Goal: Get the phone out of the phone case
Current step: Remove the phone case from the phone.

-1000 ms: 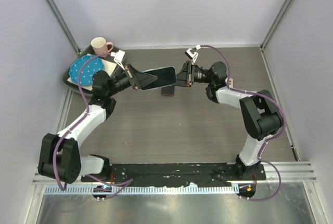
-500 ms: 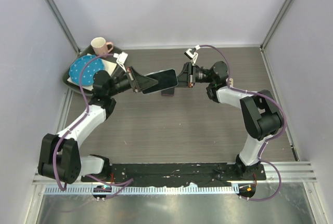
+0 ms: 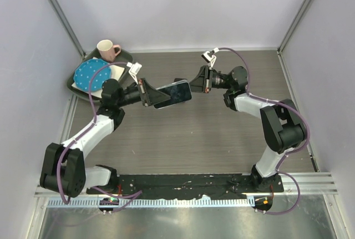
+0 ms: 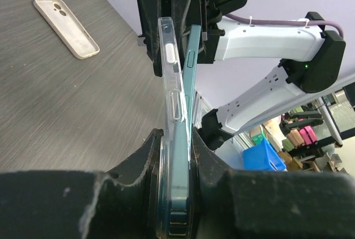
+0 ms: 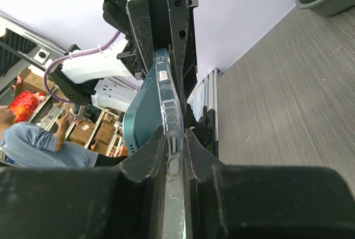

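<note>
- Dark wood-grain table point(image 3: 183, 139) lies under both arms, with pale walls point(image 3: 183, 6) on three sides.
- You have the phone point(image 3: 175, 92) lifted off the table, slung between the two grippers near the middle, toward the far side.
- Your left gripper point(image 3: 152, 93) is clamped on the phone's left end, its fingers pinching the phone and the clear case point(image 4: 168, 56) together.
- Your right gripper point(image 3: 194, 81) is closed on the right end. Its wrist view shows the fingers pinching the case's edge alone, with the teal phone bulging out beside them.
- At that right end you can see a gap between case and phone; at the left end they sit flush.
- A beige case point(image 4: 65, 20) lies flat on the table, apart from both grippers.
- Far left, a tray point(image 3: 73, 82) holds a blue dotted plate point(image 3: 89, 74), and a pink mug point(image 3: 106, 48) stands at the tray's far side.
</note>
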Action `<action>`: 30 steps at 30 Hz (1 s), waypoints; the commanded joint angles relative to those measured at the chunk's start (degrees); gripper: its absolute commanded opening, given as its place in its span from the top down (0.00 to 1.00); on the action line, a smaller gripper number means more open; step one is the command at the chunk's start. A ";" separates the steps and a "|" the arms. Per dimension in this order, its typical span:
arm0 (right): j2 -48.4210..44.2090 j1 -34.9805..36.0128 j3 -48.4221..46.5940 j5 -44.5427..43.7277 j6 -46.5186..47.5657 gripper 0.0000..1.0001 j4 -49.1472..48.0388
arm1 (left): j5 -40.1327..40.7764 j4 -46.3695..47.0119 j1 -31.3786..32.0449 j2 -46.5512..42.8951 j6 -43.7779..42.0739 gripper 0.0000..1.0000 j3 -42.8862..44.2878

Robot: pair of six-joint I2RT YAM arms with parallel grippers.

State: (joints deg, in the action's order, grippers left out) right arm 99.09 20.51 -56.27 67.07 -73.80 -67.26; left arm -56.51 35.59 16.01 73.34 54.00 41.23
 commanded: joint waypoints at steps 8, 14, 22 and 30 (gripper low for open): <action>-6.54 1.89 0.81 -3.99 -4.68 0.96 -25.55 | 3.24 -13.88 -0.54 3.74 -6.54 1.00 -3.88; -8.29 3.74 6.08 -2.20 -1.53 0.66 -22.83 | 4.04 -12.92 -1.16 4.79 -6.27 1.00 -4.58; -12.86 9.45 7.93 -1.42 14.27 0.64 -1.93 | 3.43 -8.01 -1.33 4.79 -3.64 1.00 -5.54; -15.51 7.96 9.43 -0.80 23.01 0.63 8.48 | 2.37 -0.45 -2.74 3.91 0.66 1.00 -7.57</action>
State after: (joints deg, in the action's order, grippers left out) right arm 89.25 25.96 -45.84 60.95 -52.18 -55.44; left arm -66.76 33.93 15.31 75.94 51.90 34.89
